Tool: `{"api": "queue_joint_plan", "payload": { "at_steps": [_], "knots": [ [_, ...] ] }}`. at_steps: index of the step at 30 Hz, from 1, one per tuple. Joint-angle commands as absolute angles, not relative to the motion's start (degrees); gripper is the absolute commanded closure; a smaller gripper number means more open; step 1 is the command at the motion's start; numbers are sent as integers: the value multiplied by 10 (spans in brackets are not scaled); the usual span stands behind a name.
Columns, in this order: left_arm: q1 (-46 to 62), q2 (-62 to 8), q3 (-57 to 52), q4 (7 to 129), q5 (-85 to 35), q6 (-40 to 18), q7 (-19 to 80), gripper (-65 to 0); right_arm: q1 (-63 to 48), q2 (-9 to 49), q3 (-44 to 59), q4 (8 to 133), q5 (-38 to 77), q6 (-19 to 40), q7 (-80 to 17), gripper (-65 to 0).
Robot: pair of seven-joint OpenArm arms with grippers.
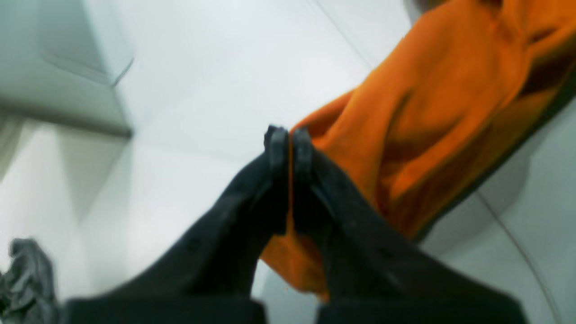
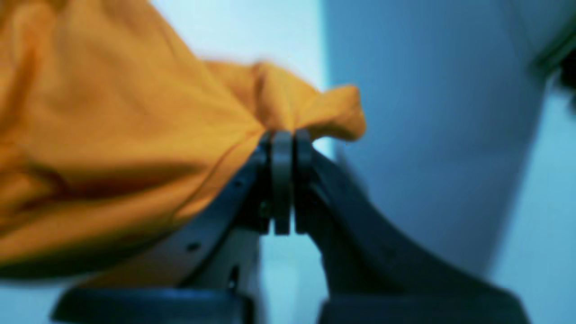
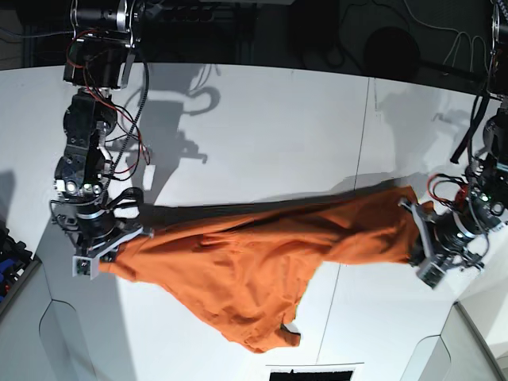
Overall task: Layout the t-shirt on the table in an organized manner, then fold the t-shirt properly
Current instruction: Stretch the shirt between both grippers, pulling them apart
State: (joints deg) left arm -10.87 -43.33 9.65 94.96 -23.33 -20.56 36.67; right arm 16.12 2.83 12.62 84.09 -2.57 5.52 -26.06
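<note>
Here, layout step: my 2 grippers, left gripper point(image 1: 290, 135) and right gripper point(image 2: 288, 137), each clamp the t-shirt point(image 3: 254, 266), stretched above the table point(image 3: 262, 135); next I'd lower it flat.

Beyond the curved far edge of the white table point(image 3: 262, 119), the top of the base view is a dark space where loose cables point(image 3: 468, 40) hang at the upper right. Hard light from above throws sharp grey shadows point(image 3: 178, 107) across the upper left of the surface. A dark mat point(image 3: 309, 373) sits at the bottom centre edge, and a dark bin point(image 3: 12, 254) at the far left.
</note>
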Motion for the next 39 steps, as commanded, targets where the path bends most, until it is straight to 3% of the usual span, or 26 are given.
{"api": "queue_joint_plan", "payload": {
  "at_steps": [1, 5, 13, 16, 18, 23, 32, 34, 37, 39],
  "knots": [
    [-124, -447, 68, 957, -231, -200, 366, 0, 169, 34, 130, 884, -24, 53, -253, 0],
    [-124, -459, -5, 973, -237, -211, 386, 0, 165, 60, 131, 964, -8, 53, -294, 0],
    [-119, -471, -18, 949, -285, -228, 377, 0, 179, 74, 130, 934, 29, 64, -287, -16],
    [-126, -471, 17, 896, -281, -228, 295, 0, 179, 74, 130, 900, 46, 64, -287, -265],
    [-143, -469, 50, 851, -267, -227, 241, 0, 179, 74, 130, 881, 45, 64, -289, -361],
    [-219, -434, 111, 764, -234, -219, 229, -81, 170, 74, 131, 877, 45, 62, -302, -364],
    [-347, -377, 131, 628, -188, -197, 182, -81, 154, 58, 131, 885, 47, 42, -314, -364],
    [-375, -356, 146, 584, -174, -202, 182, -139, 154, 57, 131, 885, 48, 43, -314, -364],
    [-403, -336, 188, 521, -163, -202, 187, -350, 154, 54, 131, 885, 48, 43, -313, -364],
    [-406, -338, 205, 517, -183, -199, 238, -361, 154, 48, 131, 885, 47, 42, -311, -364]
  ]
}}
